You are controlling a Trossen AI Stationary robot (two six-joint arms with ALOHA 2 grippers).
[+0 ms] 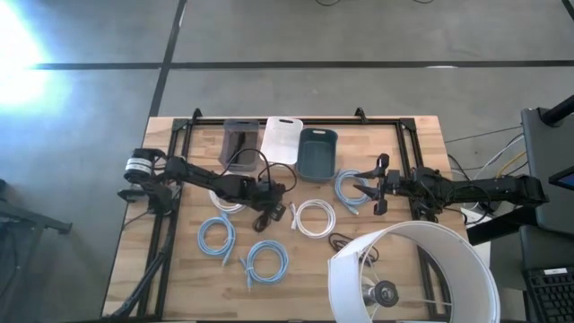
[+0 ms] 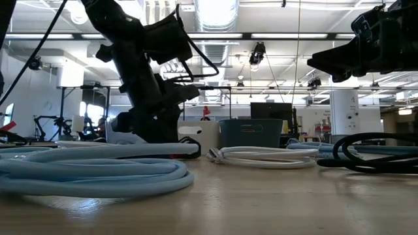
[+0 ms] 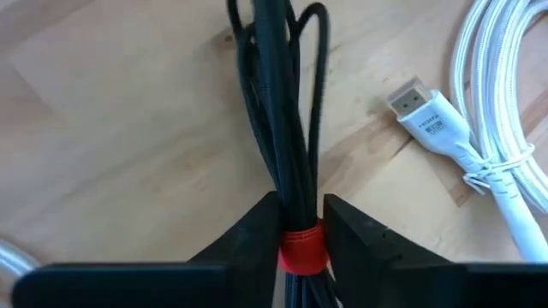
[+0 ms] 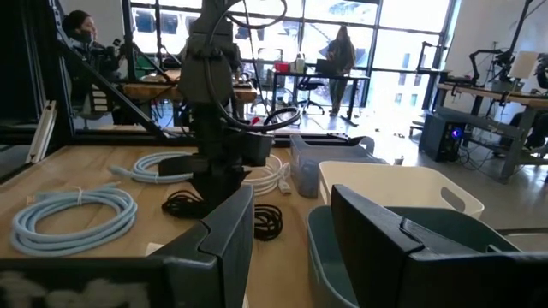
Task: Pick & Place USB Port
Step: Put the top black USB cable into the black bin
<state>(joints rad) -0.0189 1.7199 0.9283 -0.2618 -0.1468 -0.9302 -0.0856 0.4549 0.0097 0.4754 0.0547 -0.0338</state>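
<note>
A black USB cable bundle [image 3: 282, 103] bound with a red tie [image 3: 301, 250] lies on the wooden table, left of centre [image 1: 265, 218]. My left gripper [image 1: 267, 205] is down on it, its two dark fingers [image 3: 257, 227] pressed against both sides of the bundle at the tie, so it is shut on the cable. My right gripper [image 1: 366, 190] hovers at the table's right over a light blue cable coil [image 1: 348, 190]. Its jaws stand open [image 4: 291, 231] with nothing between them.
Three bins stand at the back: a clear grey one [image 1: 238, 140], a white one [image 1: 282, 139] and a dark teal one [image 1: 317, 151]. A white HDMI cable [image 3: 424, 115] coils beside the bundle [image 1: 314, 218]. Light blue coils [image 1: 217, 235] [image 1: 266, 261], another black cable [image 1: 341, 242] and a white lampshade [image 1: 413, 274] fill the front.
</note>
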